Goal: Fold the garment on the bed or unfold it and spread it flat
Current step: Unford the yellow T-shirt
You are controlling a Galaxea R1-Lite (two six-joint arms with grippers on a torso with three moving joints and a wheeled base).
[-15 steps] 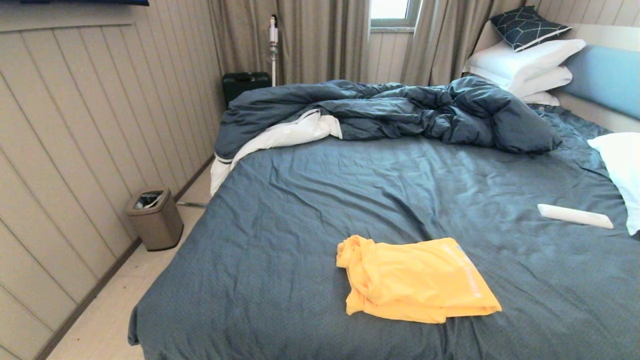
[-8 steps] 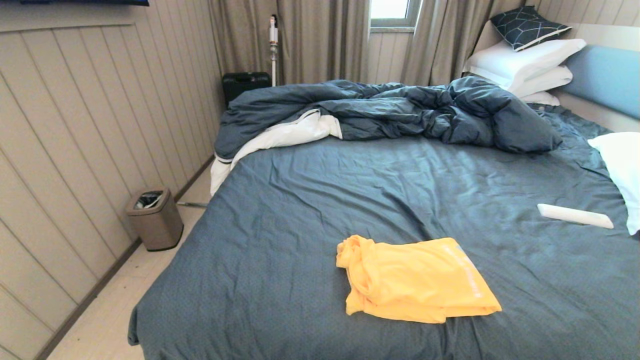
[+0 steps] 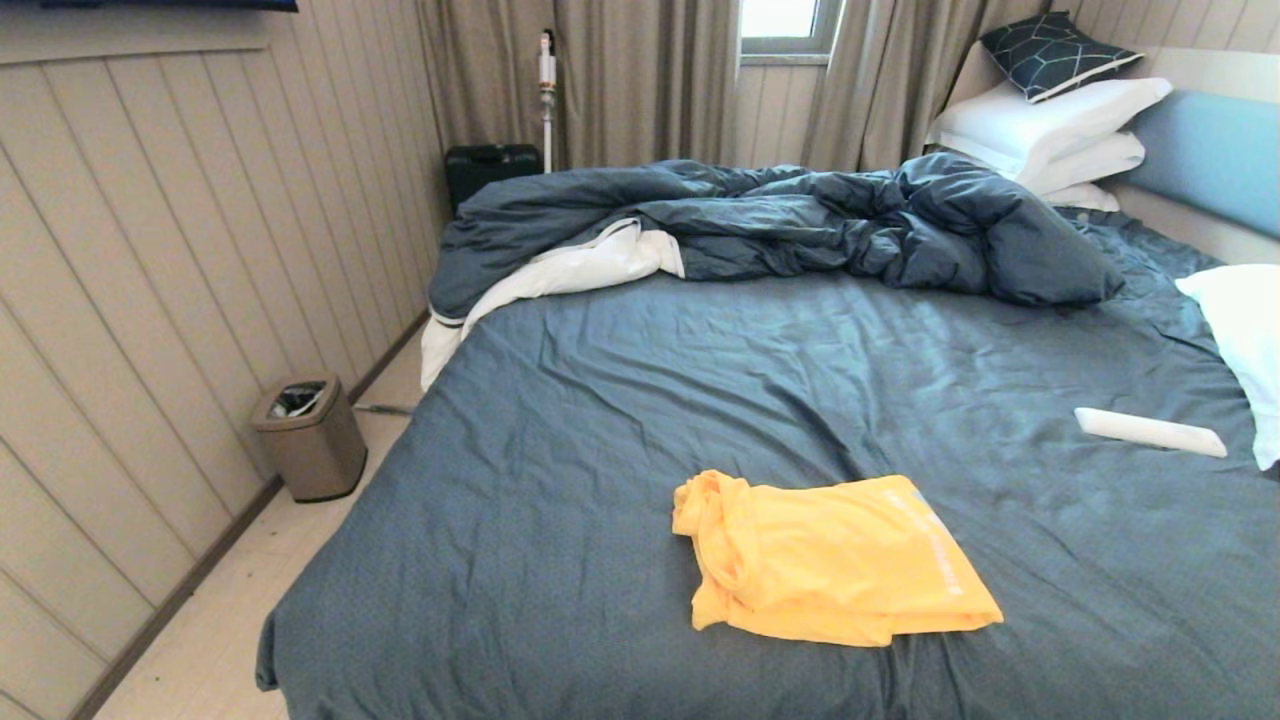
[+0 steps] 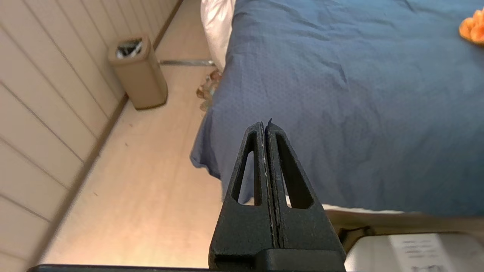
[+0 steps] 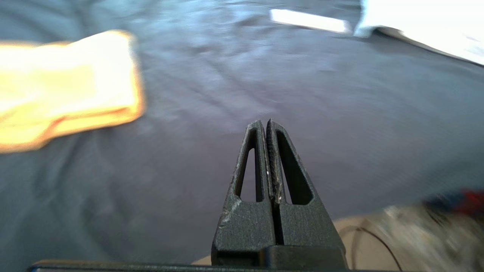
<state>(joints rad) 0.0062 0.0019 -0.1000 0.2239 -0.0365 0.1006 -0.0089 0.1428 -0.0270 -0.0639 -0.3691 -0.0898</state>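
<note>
Starting at your left, the left gripper (image 4: 266, 126) sits with its jaws pressed together, holding nothing, off the bed's (image 3: 560, 420) near corner above the floor, with the bin (image 4: 138, 71) at about ten o'clock from its tip. The garment (image 3: 835, 560) lies in a rough fold on the sheet near the front edge, at roughly five o'clock from the bed's middle; its left end is bunched and its right end lies flatter. Your right gripper (image 5: 267, 126) is likewise closed and empty, low by the near edge, the shirt at ten o'clock from it. By my reading no grasp has begun: open both grippers, then bring each to one end of the shirt.
</note>
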